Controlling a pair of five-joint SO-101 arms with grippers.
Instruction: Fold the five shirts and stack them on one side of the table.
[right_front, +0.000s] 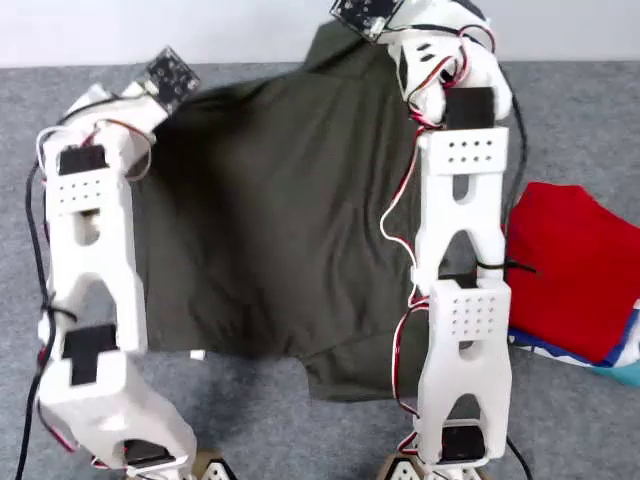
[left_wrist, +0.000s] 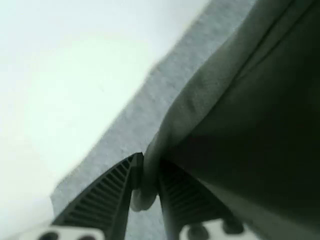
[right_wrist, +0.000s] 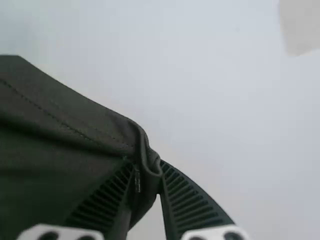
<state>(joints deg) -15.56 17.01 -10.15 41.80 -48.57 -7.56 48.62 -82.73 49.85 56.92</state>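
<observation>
While it lay spread over the middle of the grey surface (right_front: 250, 425), the green shirt (right_front: 270, 230) was held at its far edge by both grippers.

- Left gripper (left_wrist: 146, 170): clamped on a rolled fold of the green shirt's edge (left_wrist: 240, 125), with cloth bunched between the ribbed fingers (left_wrist: 107, 192) and the surface just beside it.
- Right gripper (right_wrist: 147, 172): clamped on a stitched hem corner of the green shirt (right_wrist: 55, 150), with cloth pinched between the fingers (right_wrist: 187, 197) and a pale backdrop behind.
- Left arm (right_front: 90, 260): stretched along the shirt's left side.
- Right arm (right_front: 465, 300): stretched over the shirt's right part.
- Red shirt (right_front: 570, 270): folded, at the right side of the surface, apart from the green shirt, on top of a pile.
- Pile (right_front: 620, 360): blue, white and teal cloth edges showed under the red shirt.
</observation>
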